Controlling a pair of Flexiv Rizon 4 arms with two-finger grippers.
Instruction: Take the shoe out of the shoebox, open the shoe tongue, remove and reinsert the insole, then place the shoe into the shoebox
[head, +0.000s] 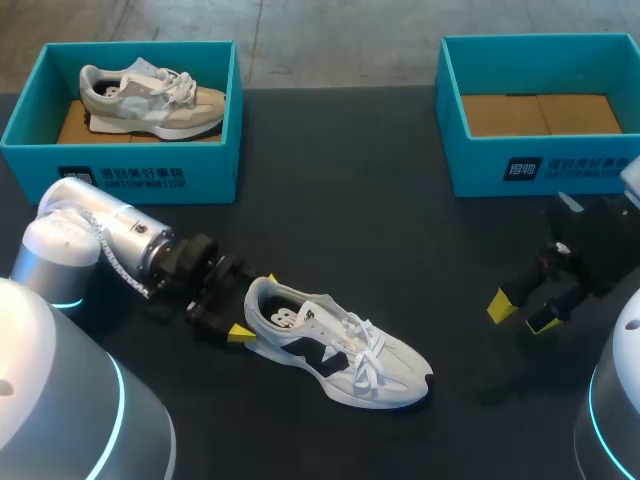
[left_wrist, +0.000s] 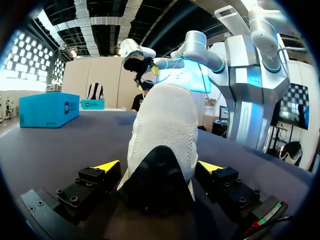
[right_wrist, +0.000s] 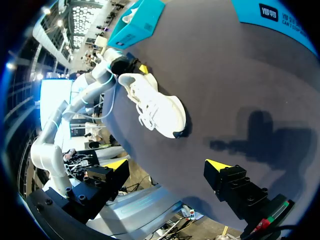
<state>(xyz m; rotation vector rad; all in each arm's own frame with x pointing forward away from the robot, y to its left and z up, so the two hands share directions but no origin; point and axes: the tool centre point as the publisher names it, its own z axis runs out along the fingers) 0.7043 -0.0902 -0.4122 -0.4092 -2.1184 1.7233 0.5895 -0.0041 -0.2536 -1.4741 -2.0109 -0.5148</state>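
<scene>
The white shoe is being kept on the dark surface, well apart from the empty shoebox, whose far end is being cut off. The left end effector is being held at the heel, fingers apart, one just beside each side. The right end effector is being held spread wide with nothing in it. The insole is being seen inside the shoe. From the left wrist only the heel is being seen, and the toe is being blocked.

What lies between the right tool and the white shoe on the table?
Nothing: the head view shows bare table between right tool and white shoe.
</scene>
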